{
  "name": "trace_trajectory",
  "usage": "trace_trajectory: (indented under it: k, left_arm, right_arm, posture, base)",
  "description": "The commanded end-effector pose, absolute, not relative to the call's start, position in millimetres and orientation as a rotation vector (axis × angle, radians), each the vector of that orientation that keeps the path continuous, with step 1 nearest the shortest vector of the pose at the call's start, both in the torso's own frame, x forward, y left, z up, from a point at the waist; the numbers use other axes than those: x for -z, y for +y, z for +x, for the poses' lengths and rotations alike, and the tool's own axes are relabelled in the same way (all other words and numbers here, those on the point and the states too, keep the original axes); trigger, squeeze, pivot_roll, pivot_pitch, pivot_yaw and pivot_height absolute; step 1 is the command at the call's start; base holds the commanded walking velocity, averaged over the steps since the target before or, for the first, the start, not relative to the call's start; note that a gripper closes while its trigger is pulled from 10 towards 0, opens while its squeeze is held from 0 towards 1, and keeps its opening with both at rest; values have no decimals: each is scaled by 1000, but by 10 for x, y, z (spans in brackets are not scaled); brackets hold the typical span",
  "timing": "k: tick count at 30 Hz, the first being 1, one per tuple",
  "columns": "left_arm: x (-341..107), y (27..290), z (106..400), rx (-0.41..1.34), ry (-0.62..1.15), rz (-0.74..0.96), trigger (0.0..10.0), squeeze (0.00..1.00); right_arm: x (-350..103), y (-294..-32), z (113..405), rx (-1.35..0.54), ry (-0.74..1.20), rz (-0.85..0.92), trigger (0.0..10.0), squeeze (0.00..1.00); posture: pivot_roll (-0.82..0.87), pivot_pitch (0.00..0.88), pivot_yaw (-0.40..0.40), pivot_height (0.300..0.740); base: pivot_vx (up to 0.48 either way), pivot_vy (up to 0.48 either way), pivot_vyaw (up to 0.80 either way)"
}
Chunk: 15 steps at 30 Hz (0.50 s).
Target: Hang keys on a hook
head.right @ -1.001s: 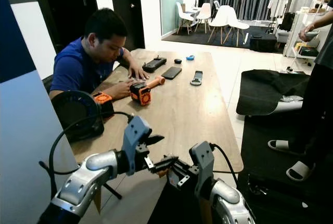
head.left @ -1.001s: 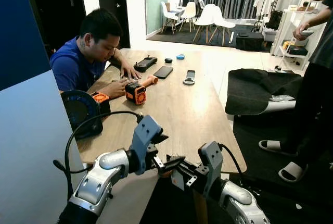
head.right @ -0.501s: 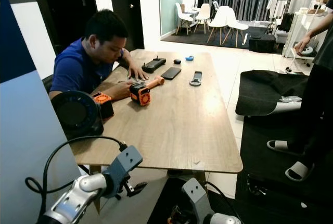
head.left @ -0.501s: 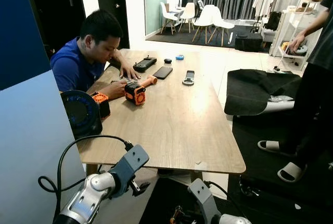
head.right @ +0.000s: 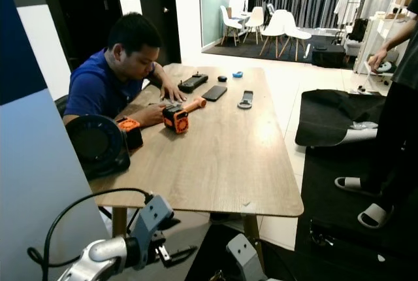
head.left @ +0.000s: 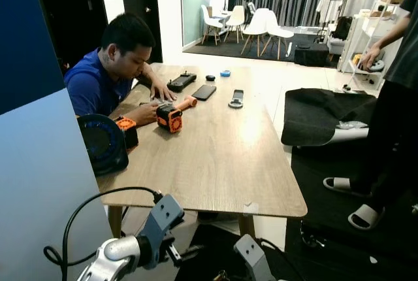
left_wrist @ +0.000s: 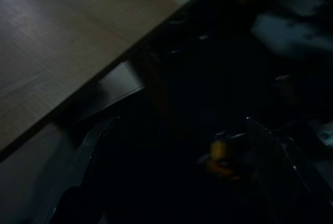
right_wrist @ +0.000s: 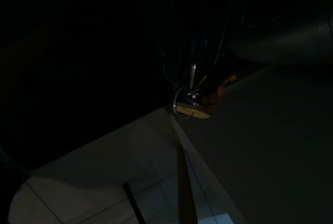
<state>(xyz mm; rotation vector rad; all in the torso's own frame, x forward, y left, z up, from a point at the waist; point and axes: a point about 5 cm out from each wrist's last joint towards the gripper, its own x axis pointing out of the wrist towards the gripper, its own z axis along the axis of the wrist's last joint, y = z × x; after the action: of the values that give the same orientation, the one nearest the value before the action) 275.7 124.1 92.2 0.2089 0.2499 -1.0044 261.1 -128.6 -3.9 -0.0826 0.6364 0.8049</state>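
Room: open-plan space, white chairs (head.left: 261, 23) and dark curtains at the back, clothes rack far right.
Table: long wooden table (head.left: 215, 157) ran away from the robot; seated person (head.left: 108, 72) in a blue shirt at its left side, hands by an orange-and-black tool (head.left: 171, 116).
Table items: round black-and-blue device (head.left: 101, 142) at the near left edge; phone (head.left: 204, 91), black remote-like items and a small blue object (head.left: 225, 72) at the far end.
Right side: standing person (head.left: 392, 98) in sandals on a dark mat (head.left: 320, 114).
Left gripper: left gripper (head.left: 185, 253) hung low under the near table edge, fingers spread apart, nothing between them; its wrist view showed both fingers (left_wrist: 78, 166) wide apart.
Keys: keys (right_wrist: 191, 101) dangled from the right gripper (right_wrist: 195, 81) in the right wrist view, ring and a yellowish tag visible, held at the fingertips over pale floor.
Keys vs left gripper: left wrist view showed a small yellow-orange object (left_wrist: 221, 153) ahead between its fingers, apart from them; too dark to tell what it was.
Right arm: right arm (head.left: 251, 258) at the bottom edge of the head views.
View difference: head views gave the room and table; wrist views were very dark, left one caught the table top and edge.
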Motion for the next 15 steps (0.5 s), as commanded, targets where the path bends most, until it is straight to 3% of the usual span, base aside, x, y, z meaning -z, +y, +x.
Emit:
trace_trajectory:
  k: [1,5,6,11,15]
  left_arm:
    - [-773,1263,2642,1058,319,264,10000,0]
    - [-473,1315,2501,1078,427,366,10000,0]
    - [-179,1405,2439,961,516,382,10000,0]
    - [20,1499,2395,834,564,391,10000,0]
    - [208,1635,2326,584,633,195,10000,0]
  right_arm:
    - [101,-1319,2554,-805,662,-83,0,0]
    - [215,-1356,2460,-793,708,-101,0,0]
    - [367,-1415,2320,-744,764,-99,0,0]
    - [494,-1486,2188,-678,811,-88,0,0]
    - [623,-1607,2043,-524,842,-71,0,0]
  posture:
    - [55,38,11,740]
    - [48,32,13,740]
    - [41,25,11,740]
    - [41,25,11,740]
    - [40,19,7,740]
  base:
    - [0,0,0]
    - [0,0,0]
    - [0,0,0]
    - [0,0,0]
    - [0,0,0]
